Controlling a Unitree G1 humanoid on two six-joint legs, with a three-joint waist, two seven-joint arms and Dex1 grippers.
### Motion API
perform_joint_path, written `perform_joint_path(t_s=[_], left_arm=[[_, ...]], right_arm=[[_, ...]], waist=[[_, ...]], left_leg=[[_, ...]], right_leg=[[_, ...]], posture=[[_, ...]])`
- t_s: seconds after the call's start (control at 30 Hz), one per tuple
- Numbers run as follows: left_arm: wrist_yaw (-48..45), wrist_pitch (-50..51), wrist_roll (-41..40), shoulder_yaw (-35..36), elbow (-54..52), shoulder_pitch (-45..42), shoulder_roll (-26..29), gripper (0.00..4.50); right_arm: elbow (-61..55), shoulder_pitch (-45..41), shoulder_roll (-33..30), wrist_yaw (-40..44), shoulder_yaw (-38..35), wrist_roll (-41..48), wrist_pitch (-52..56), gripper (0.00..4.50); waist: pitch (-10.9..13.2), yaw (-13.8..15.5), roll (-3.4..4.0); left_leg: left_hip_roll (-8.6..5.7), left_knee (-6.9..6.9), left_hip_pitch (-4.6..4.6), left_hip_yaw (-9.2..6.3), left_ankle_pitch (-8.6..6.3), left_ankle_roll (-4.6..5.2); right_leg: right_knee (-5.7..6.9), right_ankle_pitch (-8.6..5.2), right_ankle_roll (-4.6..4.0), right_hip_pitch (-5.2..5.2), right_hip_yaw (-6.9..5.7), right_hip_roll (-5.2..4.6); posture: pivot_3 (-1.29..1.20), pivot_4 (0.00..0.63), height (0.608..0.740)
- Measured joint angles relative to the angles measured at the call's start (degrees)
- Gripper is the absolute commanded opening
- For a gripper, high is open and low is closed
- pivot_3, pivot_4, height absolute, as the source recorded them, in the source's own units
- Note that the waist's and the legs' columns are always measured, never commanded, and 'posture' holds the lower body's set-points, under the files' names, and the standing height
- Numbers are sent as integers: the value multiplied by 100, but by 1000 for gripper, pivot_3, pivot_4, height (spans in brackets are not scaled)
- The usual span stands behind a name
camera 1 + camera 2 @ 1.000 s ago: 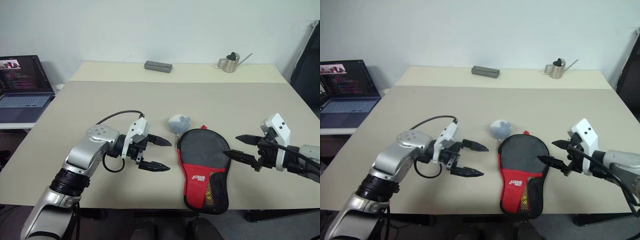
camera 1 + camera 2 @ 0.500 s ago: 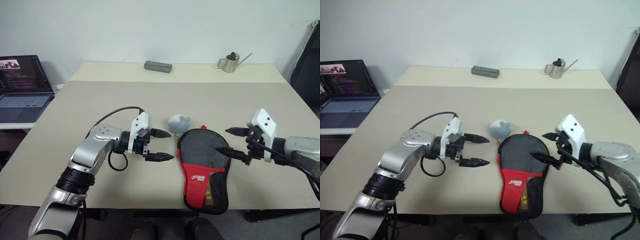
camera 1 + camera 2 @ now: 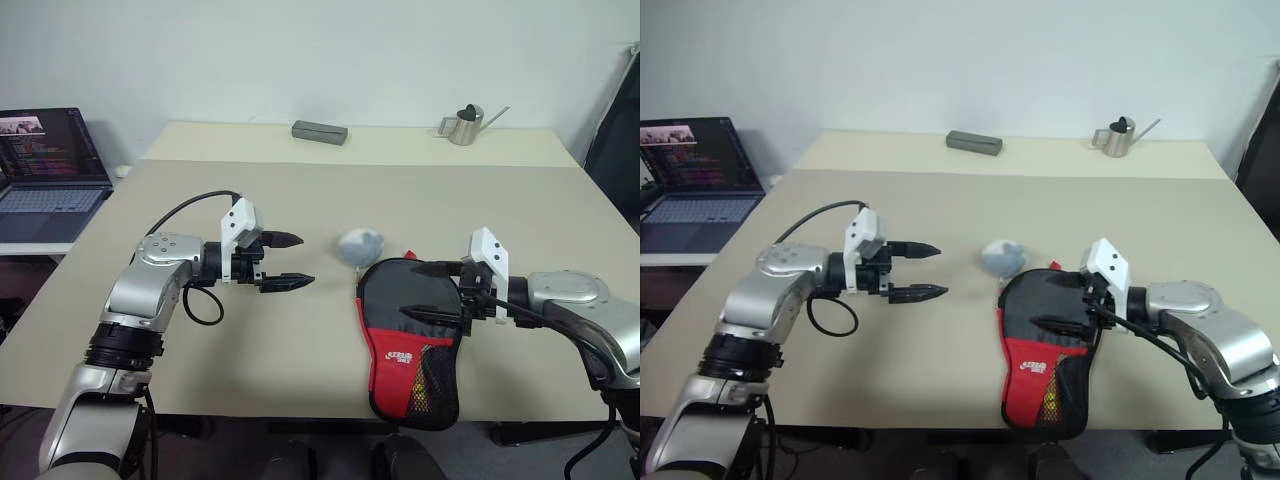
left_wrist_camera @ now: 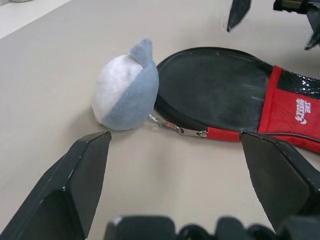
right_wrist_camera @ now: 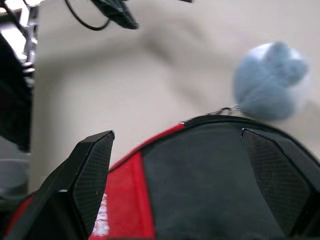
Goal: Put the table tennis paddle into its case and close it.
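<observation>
The case [image 3: 410, 330] lies flat near the table's front edge, black round head away from me and red part with the mesh pocket toward me. A pale grey-blue soft lump [image 3: 360, 245] hangs off its zip pull [image 4: 170, 126] at the head's far left. The table tennis paddle is out of view. My right gripper [image 3: 410, 290] hovers open over the case's black head, pointing left, with nothing between its fingers. My left gripper [image 3: 300, 260] is open above bare table, left of the lump and apart from it, pointing right toward it.
An open laptop [image 3: 45, 170] stands on a side table at the left. A grey block [image 3: 319, 131] and a small metal watering can [image 3: 462, 124] sit along the far edge of the table [image 3: 200, 200]. A dark object [image 3: 615, 130] stands at the right.
My right gripper moved left from beside the case to over its black head. My left gripper drew back to the left and farther from me. Both stayed open.
</observation>
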Motion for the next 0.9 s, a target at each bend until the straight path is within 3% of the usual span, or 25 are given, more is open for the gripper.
perform_joint_path(t_s=[0.3,0.9], left_arm=[[-91,-94,93,-31,-16,-6,-30,4500],[72,-501,574,-89,595,-325,-295,4500]], right_arm=[[912,-247,121,327,862,-1297,-872,4464],[1884,-733,737,736,1352,-2256,-1546,4464]], waist=[[0,-3,0],[0,-1,0]], left_leg=[[-1,0,-3,2,0,-1],[-1,1,3,2,1,-2]], right_leg=[[1,0,0,-6,0,-1],[4,1,-1,-3,-3,0]], posture=[[0,150,740],[0,150,740]])
